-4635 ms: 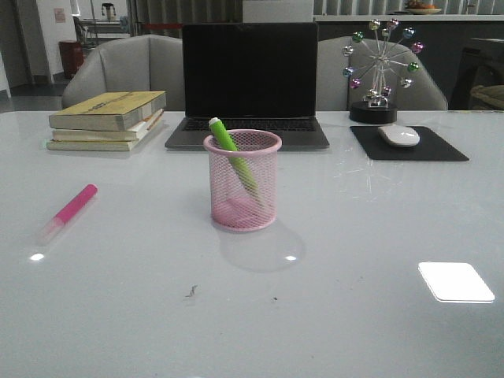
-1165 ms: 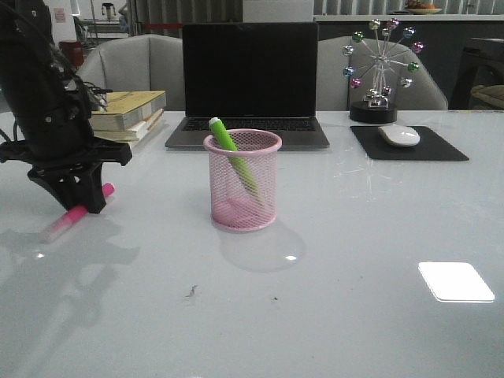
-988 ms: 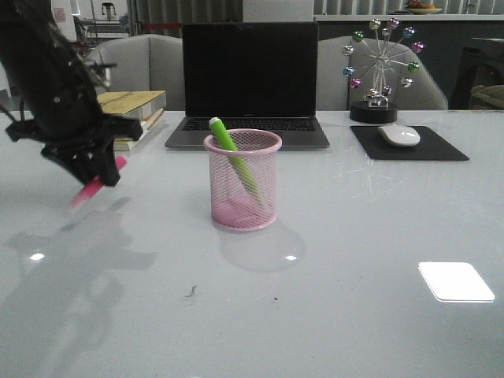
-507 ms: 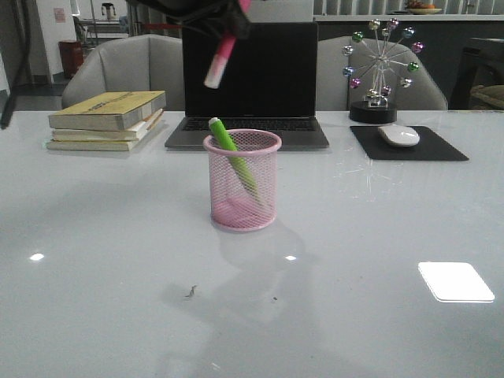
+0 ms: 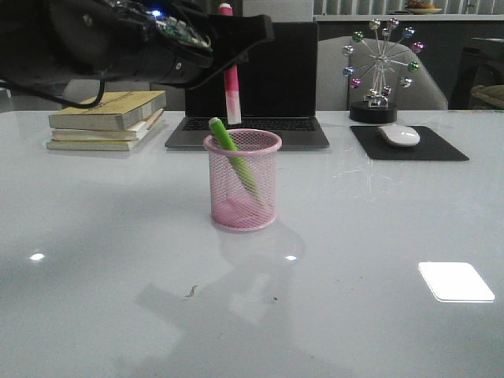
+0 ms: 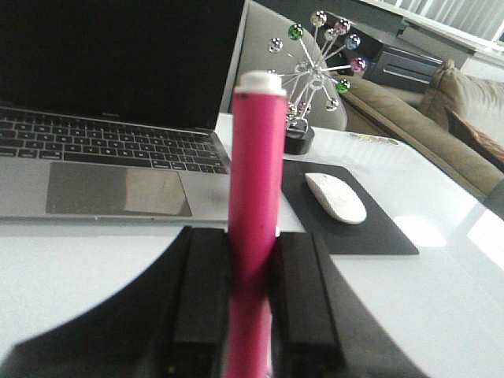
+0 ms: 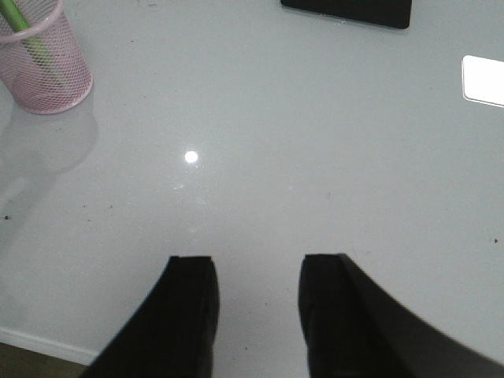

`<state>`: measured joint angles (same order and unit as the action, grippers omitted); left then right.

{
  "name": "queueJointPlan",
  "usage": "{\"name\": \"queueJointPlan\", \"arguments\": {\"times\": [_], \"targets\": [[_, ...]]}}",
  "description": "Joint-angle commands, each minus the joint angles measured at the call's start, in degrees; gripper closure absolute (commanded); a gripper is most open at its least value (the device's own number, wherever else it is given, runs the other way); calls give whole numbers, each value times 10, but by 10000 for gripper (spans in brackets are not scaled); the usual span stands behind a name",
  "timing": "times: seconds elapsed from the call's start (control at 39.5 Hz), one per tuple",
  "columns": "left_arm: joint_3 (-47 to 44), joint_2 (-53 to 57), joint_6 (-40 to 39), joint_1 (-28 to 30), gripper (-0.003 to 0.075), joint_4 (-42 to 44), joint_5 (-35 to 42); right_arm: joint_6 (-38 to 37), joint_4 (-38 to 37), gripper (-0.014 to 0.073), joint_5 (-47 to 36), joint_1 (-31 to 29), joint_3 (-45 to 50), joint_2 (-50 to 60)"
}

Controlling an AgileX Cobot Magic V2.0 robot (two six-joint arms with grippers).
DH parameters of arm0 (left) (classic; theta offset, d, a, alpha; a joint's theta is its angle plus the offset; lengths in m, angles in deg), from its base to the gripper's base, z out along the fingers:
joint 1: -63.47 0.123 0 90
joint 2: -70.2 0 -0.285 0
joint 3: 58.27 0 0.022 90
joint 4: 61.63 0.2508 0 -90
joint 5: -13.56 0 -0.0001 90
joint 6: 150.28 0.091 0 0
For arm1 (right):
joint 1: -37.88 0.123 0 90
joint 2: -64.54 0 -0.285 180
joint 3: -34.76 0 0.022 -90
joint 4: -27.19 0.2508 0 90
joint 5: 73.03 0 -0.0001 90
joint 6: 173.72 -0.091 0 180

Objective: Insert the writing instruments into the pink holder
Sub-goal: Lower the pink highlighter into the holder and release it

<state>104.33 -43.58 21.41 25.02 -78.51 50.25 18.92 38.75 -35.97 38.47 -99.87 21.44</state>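
Observation:
The pink holder [image 5: 242, 179] stands mid-table with the lime green marker [image 5: 227, 140] leaning inside it, its tip above the rim. My left gripper [image 5: 237, 41] reaches in from the upper left and is shut on the pink marker [image 5: 231, 85], which hangs upright just above the holder's rim, cap end down. In the left wrist view the pink marker [image 6: 256, 181] sits clamped between both black fingers [image 6: 203, 291]. My right gripper [image 7: 256, 272] is open over bare table, with the holder [image 7: 46, 72] and the green marker [image 7: 16, 17] some way off. That gripper does not show in the front view.
Behind the holder are an open laptop [image 5: 250, 75], a stack of books [image 5: 106, 118] at the left, and at the right a mouse [image 5: 399, 135] on a black pad [image 5: 429, 148] and a ball ornament [image 5: 383, 67].
My left gripper picked the pink marker off the table at the left, lifted it and carried it right; it has now turned upright over the holder.

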Motion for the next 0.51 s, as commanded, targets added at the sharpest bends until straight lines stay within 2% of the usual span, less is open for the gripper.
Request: {"name": "queueJointPlan", "arguments": {"times": [0.0,0.48], "targets": [[-3,27,-35,-5,628,35,81,4,1,209,-35,-4,-17,2],[-5,-30,-35,-5,627,39,85,4,1,209,-34,-4,-17,2]]}}
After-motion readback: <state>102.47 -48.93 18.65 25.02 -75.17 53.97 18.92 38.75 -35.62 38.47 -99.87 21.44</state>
